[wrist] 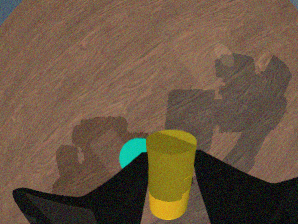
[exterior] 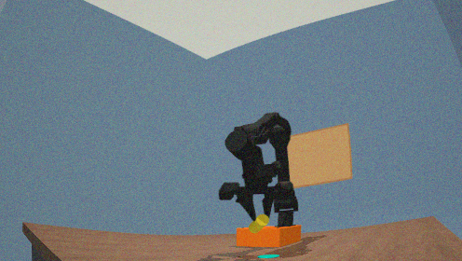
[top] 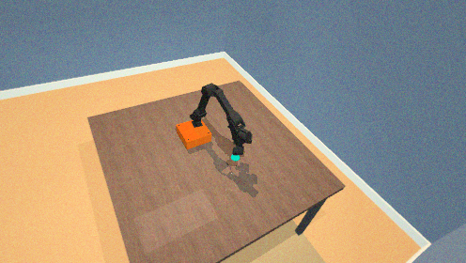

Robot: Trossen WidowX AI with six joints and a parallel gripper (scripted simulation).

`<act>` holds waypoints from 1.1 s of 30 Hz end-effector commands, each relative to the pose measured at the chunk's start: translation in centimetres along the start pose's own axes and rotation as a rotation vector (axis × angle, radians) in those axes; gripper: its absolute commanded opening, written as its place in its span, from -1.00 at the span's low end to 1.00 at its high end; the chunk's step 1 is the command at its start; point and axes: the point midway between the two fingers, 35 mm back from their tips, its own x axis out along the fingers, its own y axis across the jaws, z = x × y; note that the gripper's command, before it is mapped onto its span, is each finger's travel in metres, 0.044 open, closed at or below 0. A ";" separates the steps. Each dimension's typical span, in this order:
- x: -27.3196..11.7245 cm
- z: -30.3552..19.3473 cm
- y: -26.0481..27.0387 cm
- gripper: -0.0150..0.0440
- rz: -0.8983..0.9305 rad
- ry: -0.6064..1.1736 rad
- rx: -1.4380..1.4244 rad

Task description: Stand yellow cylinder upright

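The yellow tall cylinder (exterior: 255,226) (wrist: 171,190) is held between the fingers. In the exterior view it is tilted, neither upright nor flat, and it hangs above the table. In the top view it is hidden by the gripper. My gripper (top: 238,152) (exterior: 262,219) (wrist: 170,157) is shut on the cylinder. The cyan circle (top: 235,158) (exterior: 268,256) (wrist: 132,152) lies flat on the table. In the wrist view it shows just left of the cylinder's far end, partly covered by the left finger and the cylinder.
The orange base block (top: 194,135) (exterior: 258,237) under the arm stands behind the circle, towards the back of the wooden table (top: 141,155) (exterior: 93,242). The arm's shadow falls across the table around the circle. A paler rectangular patch (top: 174,218) shows on the table top.
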 end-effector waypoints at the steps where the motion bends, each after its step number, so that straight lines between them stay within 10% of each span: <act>1: 0.3 0.0 0.0 -0.14 0.006 -0.024 0.013; 33: 1.6 0.8 -1.3 -0.14 0.020 -0.234 0.072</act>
